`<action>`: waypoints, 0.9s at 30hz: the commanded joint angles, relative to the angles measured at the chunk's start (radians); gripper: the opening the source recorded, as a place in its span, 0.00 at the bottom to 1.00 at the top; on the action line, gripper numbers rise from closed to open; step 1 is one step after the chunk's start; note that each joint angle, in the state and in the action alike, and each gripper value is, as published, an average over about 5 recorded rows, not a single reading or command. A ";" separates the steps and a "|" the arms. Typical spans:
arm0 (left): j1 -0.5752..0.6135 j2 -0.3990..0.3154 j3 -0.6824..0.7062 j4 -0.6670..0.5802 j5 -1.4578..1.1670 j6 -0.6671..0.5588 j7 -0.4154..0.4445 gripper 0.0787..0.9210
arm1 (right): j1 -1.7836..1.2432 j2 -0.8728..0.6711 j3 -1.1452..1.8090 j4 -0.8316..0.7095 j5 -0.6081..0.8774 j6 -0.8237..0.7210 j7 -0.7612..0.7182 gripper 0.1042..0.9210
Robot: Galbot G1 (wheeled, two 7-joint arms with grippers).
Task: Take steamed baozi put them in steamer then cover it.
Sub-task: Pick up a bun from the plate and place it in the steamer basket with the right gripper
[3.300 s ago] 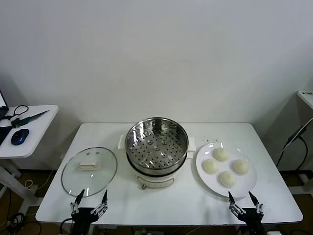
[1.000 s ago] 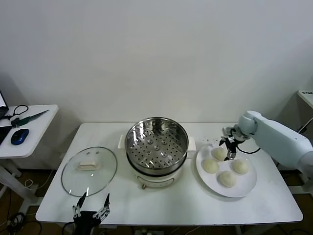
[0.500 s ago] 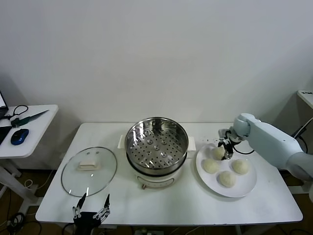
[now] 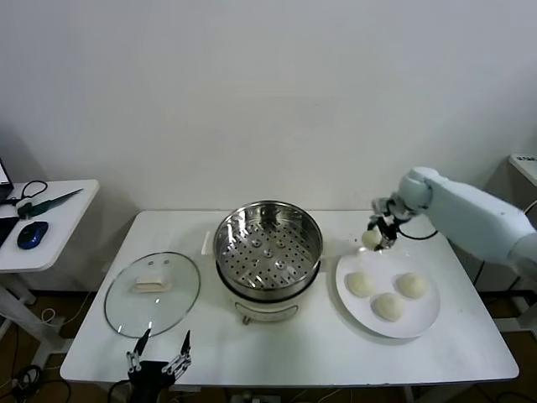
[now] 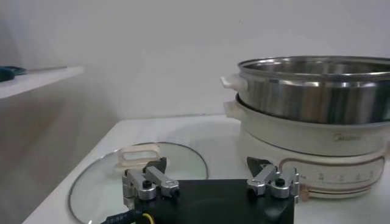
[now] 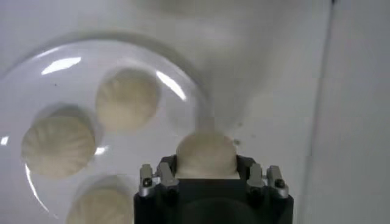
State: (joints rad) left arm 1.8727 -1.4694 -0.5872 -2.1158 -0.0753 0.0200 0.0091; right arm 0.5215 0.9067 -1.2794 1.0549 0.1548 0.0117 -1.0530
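Note:
My right gripper [image 4: 377, 234] is shut on a cream-white baozi [image 4: 371, 239] and holds it in the air above the far left rim of the white plate [image 4: 424, 316]; the baozi also shows between the jaws in the right wrist view [image 6: 206, 155]. Three baozi [image 4: 388, 306] lie on the plate. The steel steamer [image 4: 268, 249] with its perforated tray stands mid-table, with nothing in it. The glass cover [image 4: 153, 293] lies flat to its left. My left gripper [image 4: 158, 353] is open, parked at the table's near edge by the cover.
A side desk [image 4: 42, 220] with a blue mouse and cables stands at far left. The white wall is close behind the table. The plate sits to the right of the steamer, with bare table in front of both.
My right gripper closed on the far-left baozi and lifted it off the plate, moving slightly up and back. Three buns stay on the plate. The left arm has not moved.

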 commanded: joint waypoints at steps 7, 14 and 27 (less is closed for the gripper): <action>0.004 0.001 0.014 -0.009 0.015 0.004 0.002 0.88 | 0.492 0.291 -0.325 0.389 0.151 0.381 0.037 0.66; 0.011 0.003 0.005 -0.023 0.014 0.004 0.001 0.88 | 0.246 0.376 -0.246 0.258 -0.136 0.547 0.121 0.66; 0.010 0.005 -0.006 -0.016 0.008 0.004 0.000 0.88 | -0.013 0.431 -0.101 -0.093 -0.487 0.677 0.186 0.67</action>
State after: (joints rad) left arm 1.8835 -1.4647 -0.5915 -2.1330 -0.0661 0.0242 0.0092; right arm 0.6347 1.2792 -1.4343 1.1293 -0.1273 0.5719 -0.9095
